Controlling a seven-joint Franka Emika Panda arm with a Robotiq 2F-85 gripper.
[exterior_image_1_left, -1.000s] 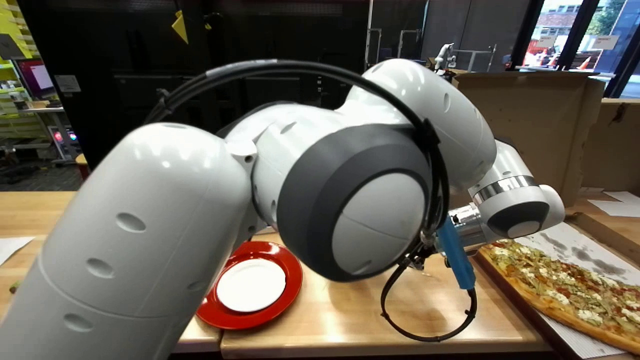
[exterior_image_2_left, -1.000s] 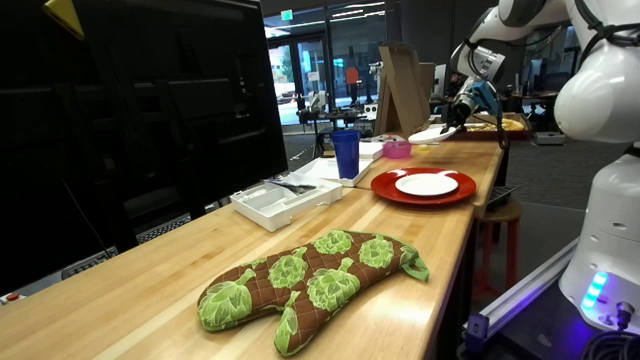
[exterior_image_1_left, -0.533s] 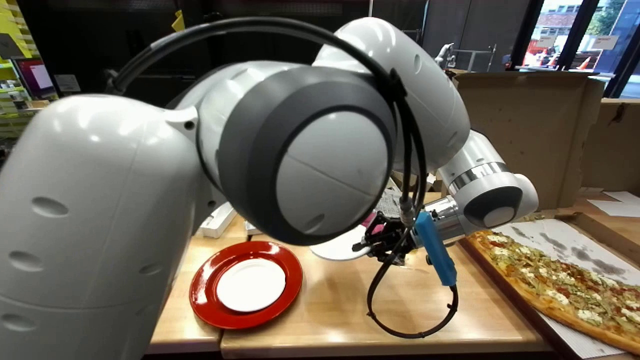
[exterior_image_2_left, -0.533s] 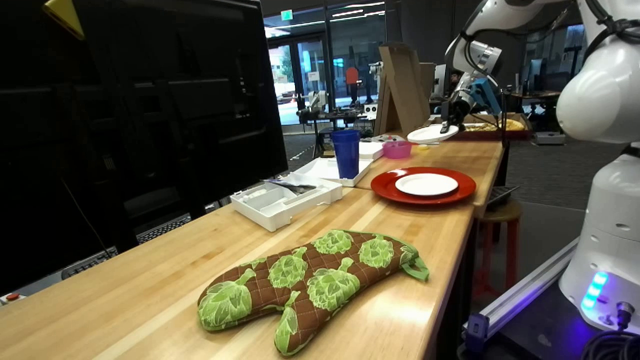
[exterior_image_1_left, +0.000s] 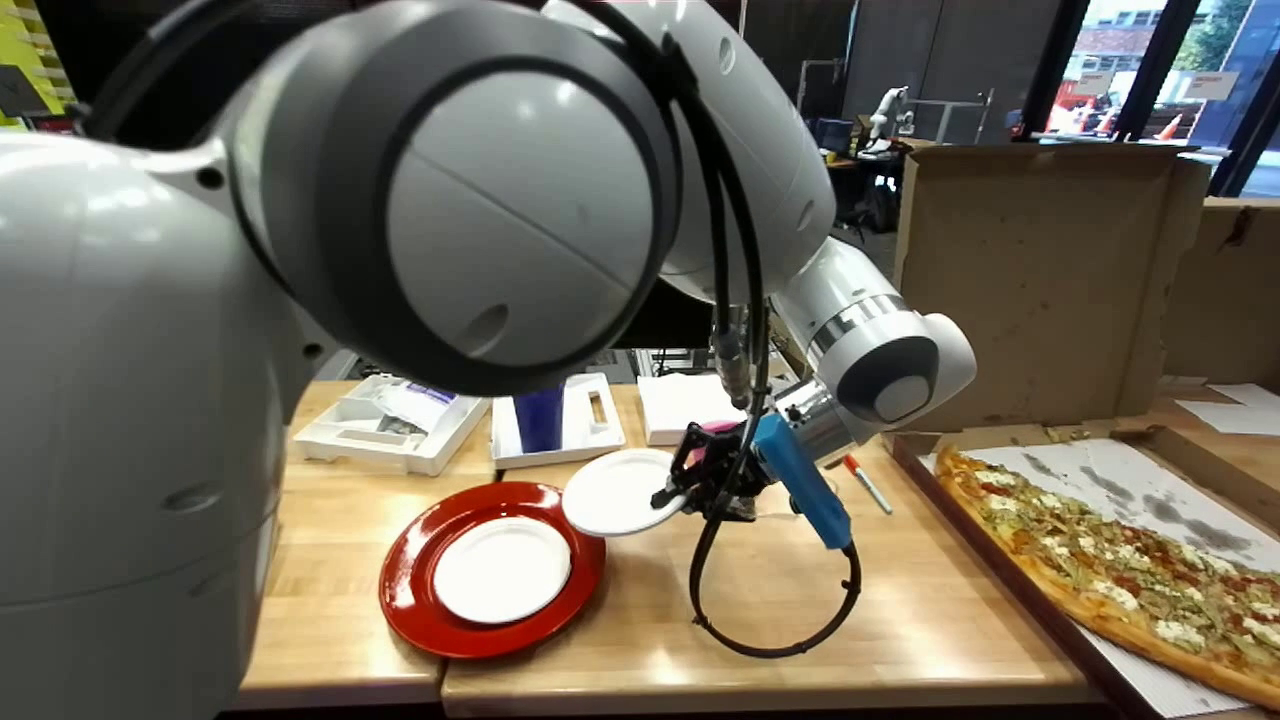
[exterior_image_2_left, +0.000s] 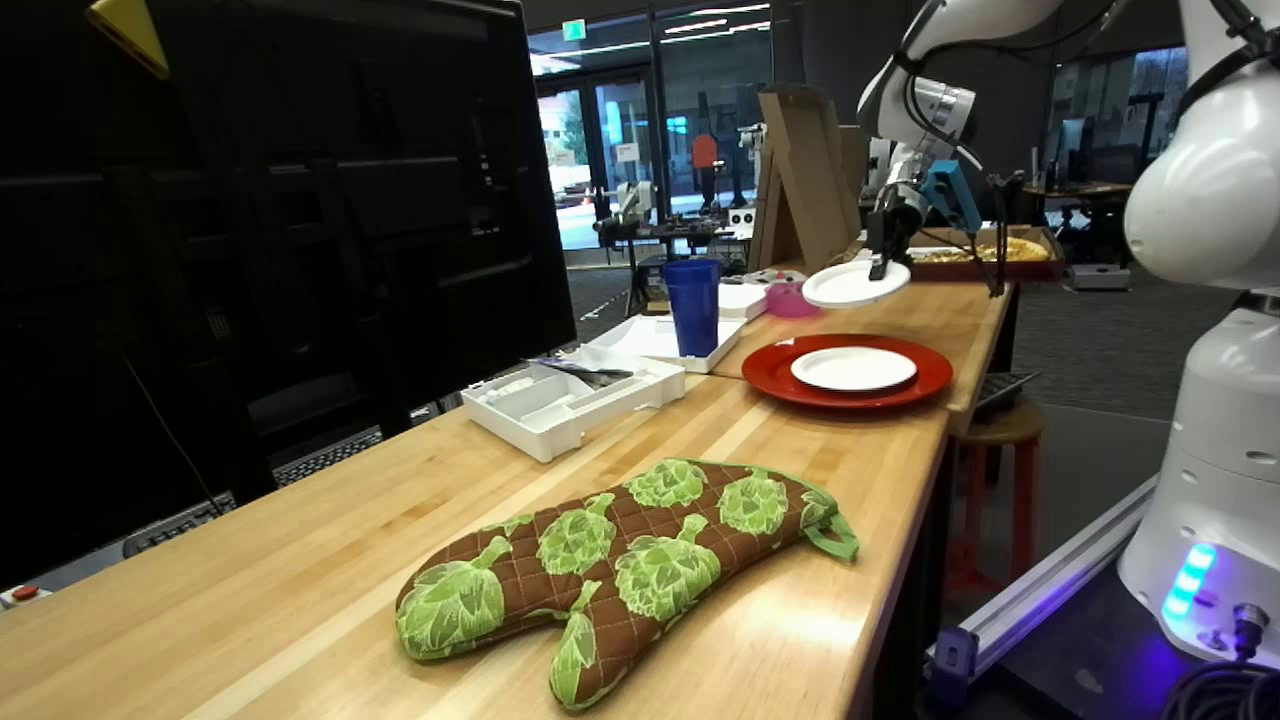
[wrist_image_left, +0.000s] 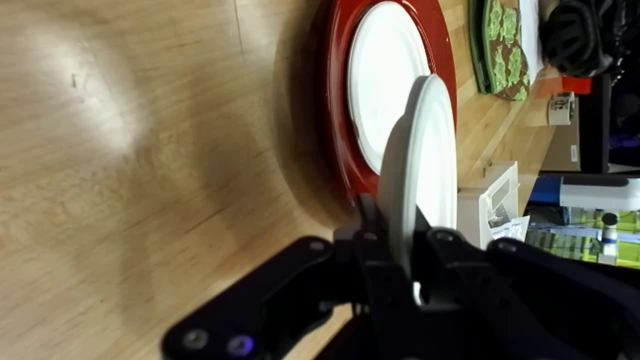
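white plate (exterior_image_1_left: 612, 492) at the middle of the frame in an exterior view, gripped at its right edge by the hand (exterior_image_1_left: 672, 494), whose fingers are nearly together with just the thin rim between them. the plate is raised above the bench (exterior_image_1_left: 640, 640); in the wrist view it shows almost edge-on, pinched between black fingertips (wrist_image_left: 367, 206), right of centre.

behind it in that view, upper middle, a red plate (wrist_image_left: 337, 130) lies on the bench with a second plate (wrist_image_left: 382, 75), also white, resting on it. in an exterior view a gap shows between the raised plate and the red one.

at the right edge of the frame in an exterior view, a pizza (exterior_image_1_left: 1110, 560) lies in a cardboard box (exterior_image_1_left: 1040, 290) with its lid up, and a red-capped marker (exterior_image_1_left: 868, 485) lies between box and hand. an oven mitt (exterior_image_2_left: 650, 560) fills the lower middle of an exterior view; above it stands a blue cup (exterior_image_2_left: 693, 310).
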